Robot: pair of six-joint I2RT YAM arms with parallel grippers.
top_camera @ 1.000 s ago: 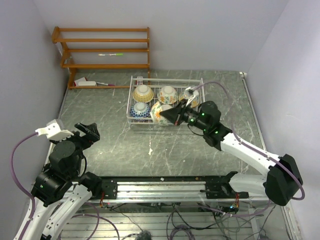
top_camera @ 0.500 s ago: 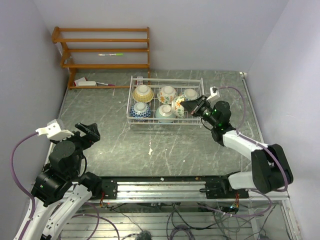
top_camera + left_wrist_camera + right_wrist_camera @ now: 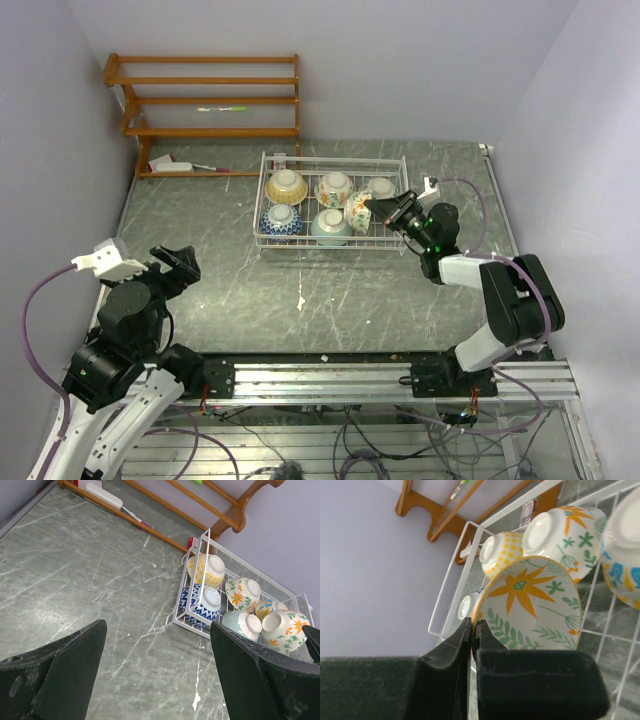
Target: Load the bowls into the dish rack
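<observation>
Right fingers (image 3: 445,652) nearly closed, gripping floral bowl (image 3: 530,605)

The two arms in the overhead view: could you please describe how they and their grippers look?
The left arm and right arm both have white link shells with black joint housings, and a purple cable loops along each. Small green lights glow near the right wrist. The left gripper and right gripper have matte black, wedge-shaped fingers; the left ones look scuffed.
</observation>
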